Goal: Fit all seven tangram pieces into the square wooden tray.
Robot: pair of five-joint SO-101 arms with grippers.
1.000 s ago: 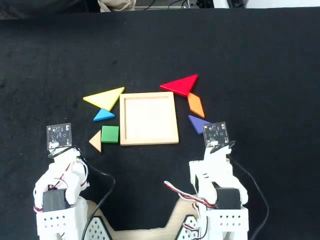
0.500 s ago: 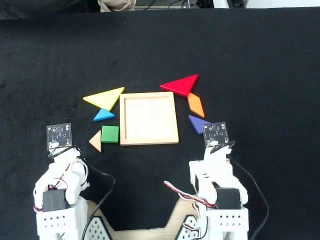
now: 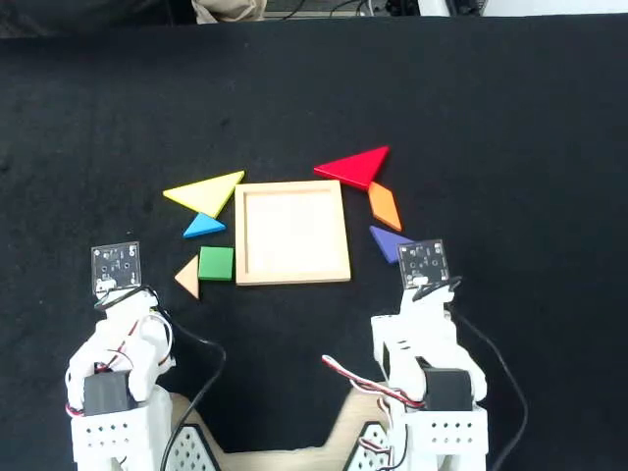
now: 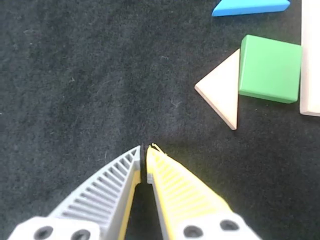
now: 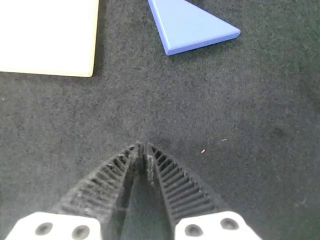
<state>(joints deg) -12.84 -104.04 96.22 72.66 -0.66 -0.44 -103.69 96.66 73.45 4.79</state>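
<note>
High view: the square wooden tray [image 3: 292, 234] lies on black cloth [image 3: 491, 118], green square [image 3: 216, 263] just beside one edge, purple triangle [image 5: 190, 25] near the opposite corner; left gripper [image 4: 145, 150] and right gripper [image 5: 141, 147] are both clenched above cloth

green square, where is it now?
In the high view, the green square sits left of the wooden tray by its near corner, with the beige triangle on its other side and the blue triangle beyond.
</note>
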